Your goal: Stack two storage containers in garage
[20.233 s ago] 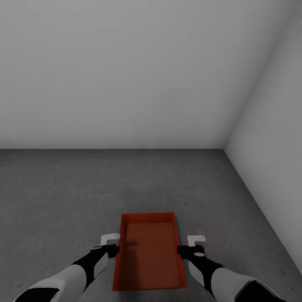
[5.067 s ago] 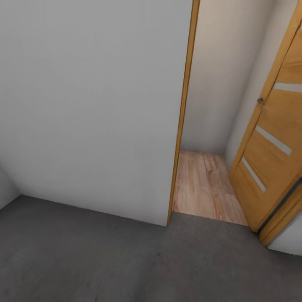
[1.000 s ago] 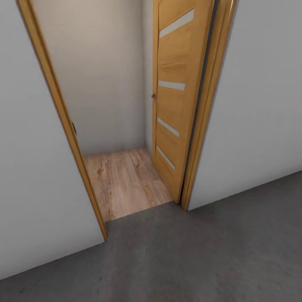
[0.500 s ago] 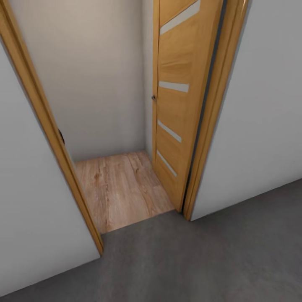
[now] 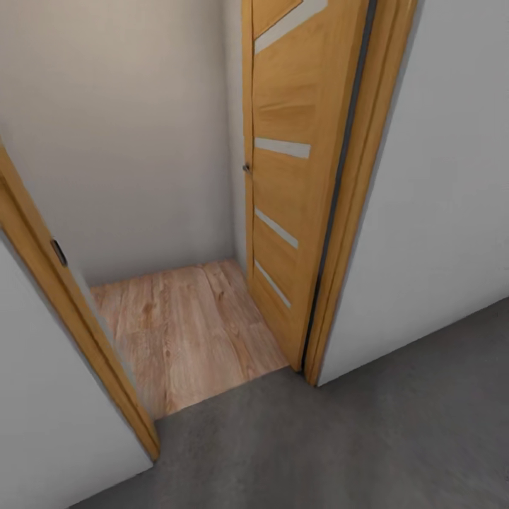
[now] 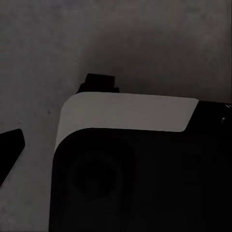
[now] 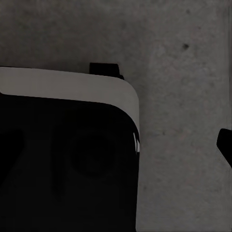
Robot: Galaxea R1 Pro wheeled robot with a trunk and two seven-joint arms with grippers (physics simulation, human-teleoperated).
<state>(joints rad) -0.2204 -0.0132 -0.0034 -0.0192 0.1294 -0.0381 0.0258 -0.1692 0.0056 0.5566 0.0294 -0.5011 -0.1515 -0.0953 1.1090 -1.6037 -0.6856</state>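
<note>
The storage containers are out of view. I face a doorway from the garage side, with the dark grey concrete floor (image 5: 353, 452) under me. In the left wrist view, one dark fingertip (image 6: 9, 155) of my left gripper shows at the picture's edge, over the concrete beside my own black and white body (image 6: 130, 159). The right wrist view has one dark fingertip (image 7: 225, 145) of my right gripper at its edge, next to the same body (image 7: 67, 154). Nothing is seen between the fingers, and neither view shows the opposite finger.
An open honey-coloured wood door (image 5: 290, 184) with pale glass strips stands swung inward on the right of the opening. The wooden door frame (image 5: 78, 318) borders the left side. Light wood-plank flooring (image 5: 184, 325) lies beyond the threshold, ending at a plain white wall (image 5: 134, 141).
The whole head view has shifted: the camera has moved closer to the doorway, so the opening looks wider and the left frame sits lower and further left.
</note>
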